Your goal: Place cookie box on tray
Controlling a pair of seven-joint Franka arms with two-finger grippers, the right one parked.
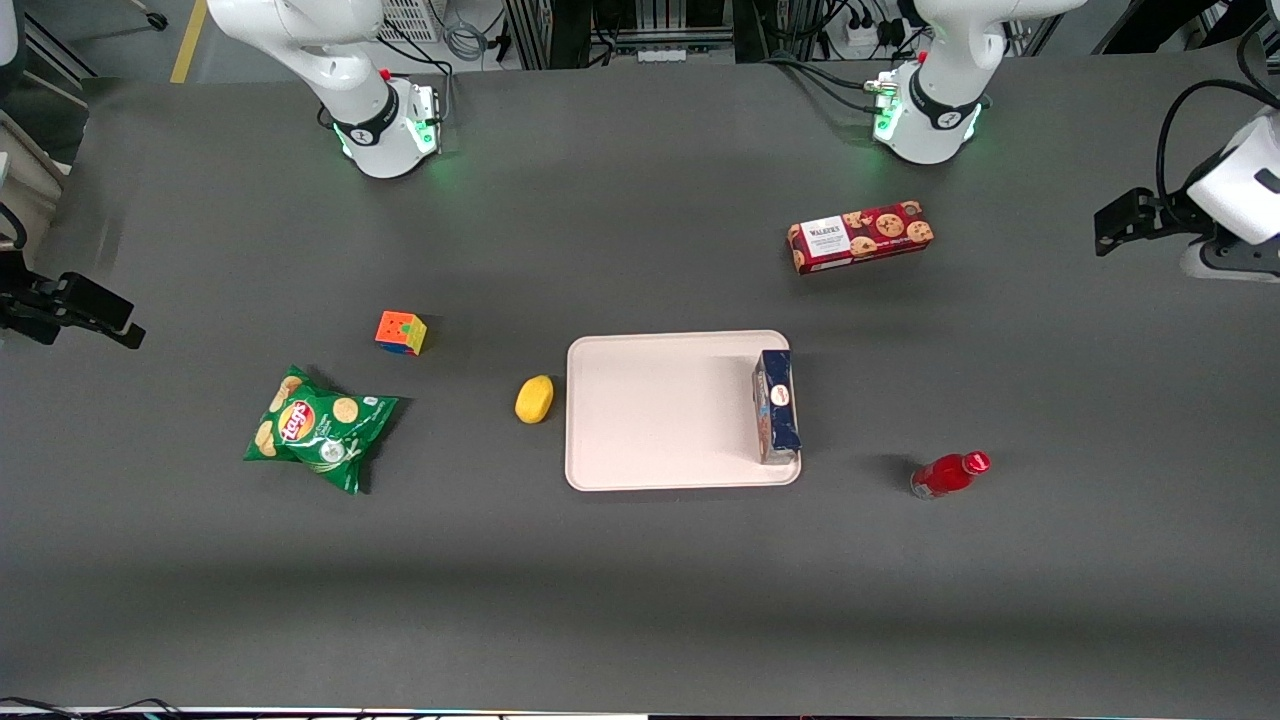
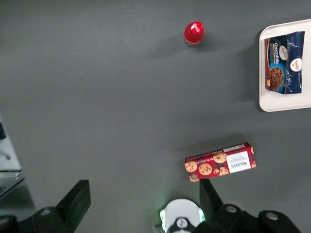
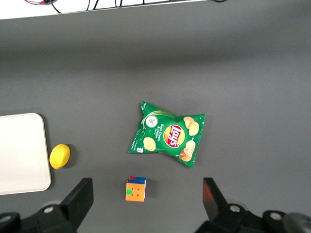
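The gripper (image 2: 143,206) hangs high over the working arm's end of the tabletop (image 1: 640,600), its two fingers (image 2: 77,199) spread wide apart and holding nothing. It is well apart from the cookie box (image 1: 777,405), which lies on the tray (image 1: 650,410), along the tray's short edge nearest the working arm's end. In the wrist view the box (image 2: 285,61) lies flat inside the rim of the tray (image 2: 286,104), far from the gripper.

A red box (image 2: 219,162) of chocolate-chip cookies lies on the tabletop close to the fingers in the wrist view; in the front view this red box (image 1: 860,237) is farther from the camera than the tray. A red bottle (image 1: 948,474) stands between tray and working arm's end, nearer the front camera than the cookie box. Beside the tray toward the parked arm's end lies a lemon (image 1: 534,399), then a cube (image 1: 400,333) and a chip bag (image 1: 318,428).
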